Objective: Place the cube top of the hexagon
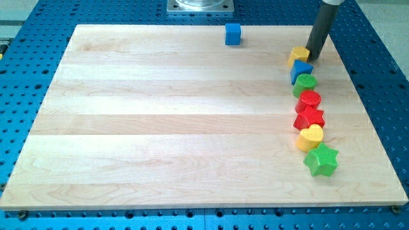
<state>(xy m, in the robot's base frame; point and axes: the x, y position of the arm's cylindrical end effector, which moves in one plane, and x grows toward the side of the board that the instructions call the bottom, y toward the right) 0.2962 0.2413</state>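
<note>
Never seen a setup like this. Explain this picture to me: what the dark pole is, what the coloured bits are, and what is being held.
One camera looks down on a wooden board fixed to a blue perforated table. The dark rod is the robot arm's end; it has no gripper, so nothing is held. Its tip only pushes blocks. It rests at the view's upper right, beside the yellow block. Below that runs a column: blue block, green block, red block, red star, yellow heart, green star. The blue cube sits alone near the top edge.
</note>
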